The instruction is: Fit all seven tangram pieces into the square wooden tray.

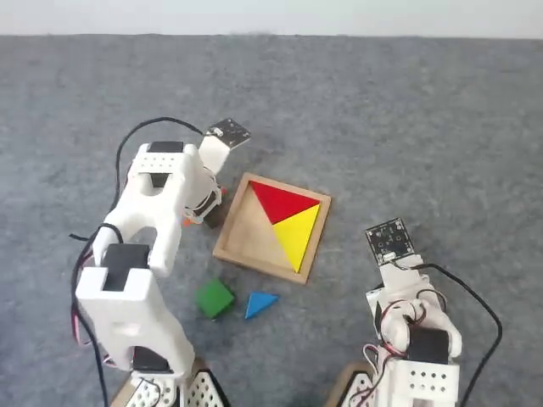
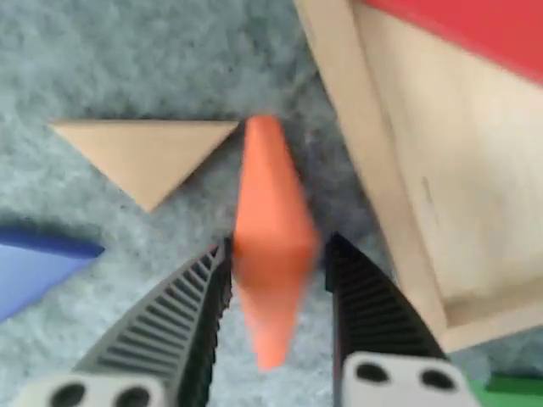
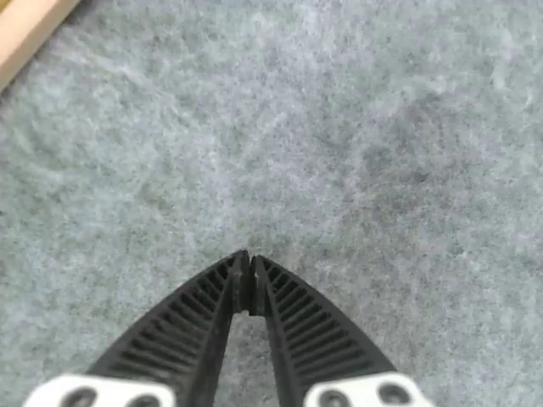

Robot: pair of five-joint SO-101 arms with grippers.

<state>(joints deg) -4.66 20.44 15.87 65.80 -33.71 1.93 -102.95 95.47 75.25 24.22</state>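
A grey felt-like mat (image 1: pixel 407 119) covers the table, with a strip of pale wall (image 1: pixel 271 15) along the far edge. The square wooden tray (image 1: pixel 254 266) lies near the middle, turned at a slant. Inside it, a red triangle (image 1: pixel 280 202) and a yellow triangle (image 1: pixel 299 235) meet along one edge, and the rest of its floor is bare wood. A green square (image 1: pixel 214 298) and a blue triangle (image 1: pixel 260 303) lie on the mat just beside the tray's near edge.

The left arm (image 1: pixel 153 229) leans over the mat by the tray's left rim. The left gripper (image 2: pixel 276 250) clasps an orange piece (image 2: pixel 270 220) standing on edge, blurred and close to the tray wall. A tan triangle (image 2: pixel 146 154) lies flat beyond it, and a blue piece (image 2: pixel 34 263) is cut off at the frame edge.

The right arm (image 1: pixel 407 331) sits well apart from the tray. The right gripper (image 3: pixel 246 280) has its fingers pressed together, holding nothing, over bare mat.

Small circuit boards (image 1: pixel 390 240) on the wrists bear marks too small to read.
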